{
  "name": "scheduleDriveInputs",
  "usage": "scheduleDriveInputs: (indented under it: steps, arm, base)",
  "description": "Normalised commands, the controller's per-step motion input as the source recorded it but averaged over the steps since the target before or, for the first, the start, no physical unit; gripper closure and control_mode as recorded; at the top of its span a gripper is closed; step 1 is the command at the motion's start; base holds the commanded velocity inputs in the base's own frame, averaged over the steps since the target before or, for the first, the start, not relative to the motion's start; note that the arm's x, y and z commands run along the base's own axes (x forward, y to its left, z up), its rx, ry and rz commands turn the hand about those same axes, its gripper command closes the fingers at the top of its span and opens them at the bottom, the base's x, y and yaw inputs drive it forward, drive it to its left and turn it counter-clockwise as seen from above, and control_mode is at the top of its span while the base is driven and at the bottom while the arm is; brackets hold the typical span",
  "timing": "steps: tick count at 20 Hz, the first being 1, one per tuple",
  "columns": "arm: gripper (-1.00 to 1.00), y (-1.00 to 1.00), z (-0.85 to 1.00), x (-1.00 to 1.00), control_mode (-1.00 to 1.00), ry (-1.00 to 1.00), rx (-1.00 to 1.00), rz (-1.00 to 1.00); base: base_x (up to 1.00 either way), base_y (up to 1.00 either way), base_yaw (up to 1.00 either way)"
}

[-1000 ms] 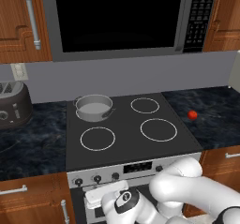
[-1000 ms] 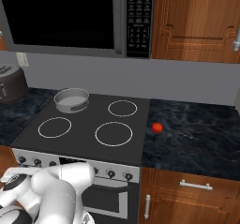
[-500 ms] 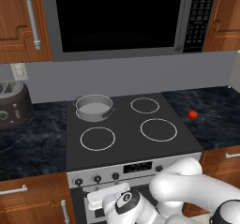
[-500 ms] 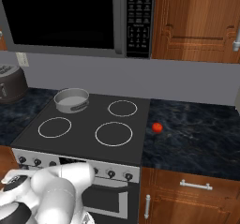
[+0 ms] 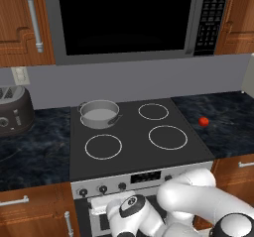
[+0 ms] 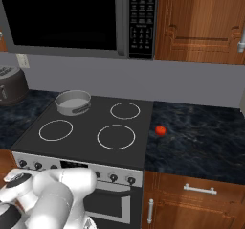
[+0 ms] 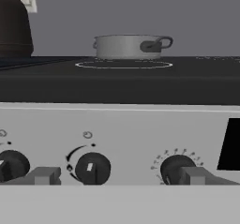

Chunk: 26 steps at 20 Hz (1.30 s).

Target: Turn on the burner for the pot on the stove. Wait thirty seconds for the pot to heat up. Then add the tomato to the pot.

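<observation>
The grey pot (image 5: pixel 99 114) (image 6: pixel 73 102) (image 7: pixel 129 46) stands on the back left ring of the black stove (image 5: pixel 134 151) (image 6: pixel 91 127). On the dark counter right of the stove lies the red tomato (image 5: pixel 203 121) (image 6: pixel 161 130). My gripper (image 7: pixel 119 176) is open, low in front of the stove's silver front panel (image 7: pixel 126 124). Its fingertips (image 7: pixel 47 175) flank the black knob (image 7: pixel 93 168) second from the left, apart from it. Another knob (image 7: pixel 176 168) sits by the right fingertip, and a third knob (image 7: pixel 11 164) at the far left.
A dark toaster (image 5: pixel 15 109) (image 6: pixel 12 84) (image 7: pixel 14 26) stands on the counter left of the stove. The black microwave (image 5: pixel 124 18) (image 6: pixel 72 17) hangs above it. Wooden cabinets flank both. My white arm (image 5: pixel 198 201) fills the space before the oven door.
The hand has edged slightly upward before the front panel. Pot and tomato have not moved.
</observation>
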Motion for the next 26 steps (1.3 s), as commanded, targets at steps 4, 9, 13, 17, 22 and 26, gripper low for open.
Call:
scheduleDriveInputs:
  steps: [4,9,13,17,22,26]
  arm:
    - [-1.00,-0.28,-0.01,0.34,-1.00,0.08,0.05,0.00]
    - [-1.00,-0.11,-0.03,0.33,-1.00,0.04,0.02,0.00]
    - [-1.00,0.00,-0.08,0.21,-1.00,0.00,0.00,0.00]
    - [-1.00,0.00,-0.26,0.00,-1.00,0.00,0.00,0.03]
    - [-1.00,0.04,-0.29,0.00,-1.00,0.00,0.00,0.04]
    - [-1.00,0.09,-0.01,0.00,-1.00,0.00,0.00,0.00]
  base:
    - [0.00,0.00,0.00]
    - [0.00,0.00,0.00]
    - [0.00,0.00,0.00]
    - [0.00,0.00,0.00]
    - [0.00,0.00,0.00]
    - [0.00,0.00,0.00]
